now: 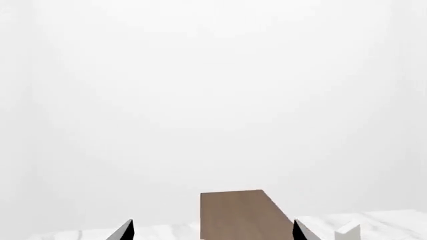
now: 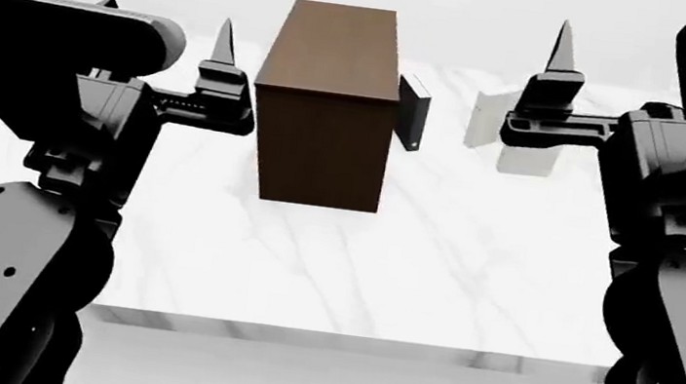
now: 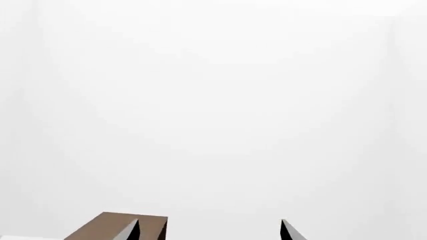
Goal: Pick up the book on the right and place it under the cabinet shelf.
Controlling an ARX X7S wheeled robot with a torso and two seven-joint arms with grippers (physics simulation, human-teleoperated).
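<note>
The dark brown cabinet shelf (image 2: 327, 102) stands upright on the white marble table (image 2: 306, 276), also seen in the left wrist view as the cabinet shelf (image 1: 237, 217). To its right stand a thin black book (image 2: 414, 112), a pale book (image 2: 488, 120), and farthest right the greyish-white book (image 2: 527, 162), partly hidden behind my right arm. My left gripper (image 1: 213, 230) is open and raised left of the cabinet. My right gripper (image 3: 210, 230) is open, held high in front of the books, touching nothing.
Both arms hang above the table with fingers pointing up, left finger (image 2: 224, 40) and right finger (image 2: 564, 47). The table's front edge (image 2: 338, 341) runs across below. A pale book corner (image 1: 348, 232) shows in the left wrist view. White walls lie behind.
</note>
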